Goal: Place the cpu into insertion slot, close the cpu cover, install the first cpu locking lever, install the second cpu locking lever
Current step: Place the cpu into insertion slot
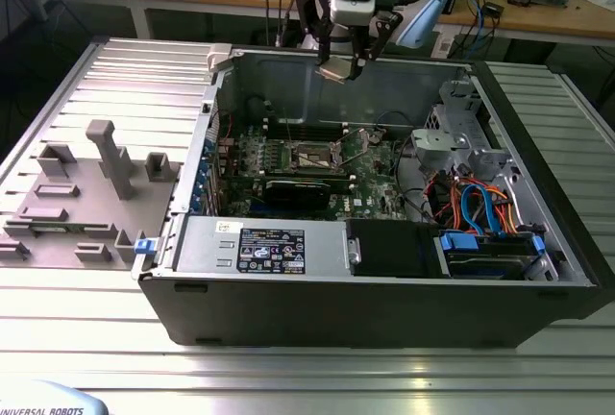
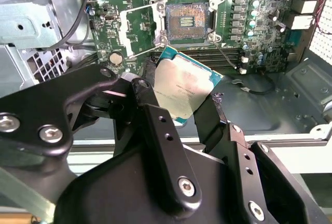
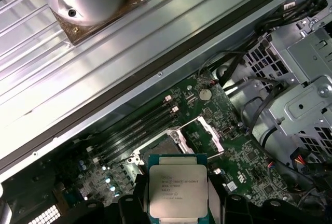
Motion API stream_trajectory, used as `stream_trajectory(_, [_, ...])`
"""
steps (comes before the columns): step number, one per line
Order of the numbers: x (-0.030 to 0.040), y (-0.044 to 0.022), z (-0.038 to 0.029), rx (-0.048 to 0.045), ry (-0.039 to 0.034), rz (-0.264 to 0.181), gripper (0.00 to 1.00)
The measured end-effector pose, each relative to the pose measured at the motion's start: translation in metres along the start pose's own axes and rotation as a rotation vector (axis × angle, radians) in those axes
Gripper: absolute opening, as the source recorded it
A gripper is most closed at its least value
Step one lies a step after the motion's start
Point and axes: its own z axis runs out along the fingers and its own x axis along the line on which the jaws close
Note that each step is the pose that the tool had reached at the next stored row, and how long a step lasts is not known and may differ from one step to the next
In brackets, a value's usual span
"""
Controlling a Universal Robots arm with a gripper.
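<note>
My gripper (image 1: 338,67) hangs above the open computer case's back wall and is shut on the cpu (image 1: 335,71). In both wrist views the cpu (image 2: 181,86) (image 3: 178,193) shows its silver-grey top and green edge, pinched on two opposite sides by black fingers (image 2: 210,112). The insertion slot (image 2: 187,22) (image 3: 157,150) (image 1: 312,157) lies bare on the green board, well below the chip. The cpu cover (image 2: 123,32) (image 3: 217,140) stands swung open beside the slot. A thin locking lever (image 2: 228,58) sticks out from the slot's corner.
Long black memory slots (image 3: 137,125) run beside the socket. A metal drive cage (image 1: 459,136) with orange and blue cables (image 1: 476,204) fills the case on the exterior view's right. A silver-grey power supply (image 1: 279,247) lines the near wall. A grey fixture board (image 1: 96,184) lies outside.
</note>
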Motion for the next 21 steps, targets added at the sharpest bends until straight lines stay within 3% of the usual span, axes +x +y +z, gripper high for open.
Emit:
stream_trajectory(13, [0.0000,0.0000,0.0000,0.0000,-0.0003,0.002,0.54])
stream_trajectory(21, [0.0000,0.0000,0.0000,-0.0007,-0.0033,0.037,0.54])
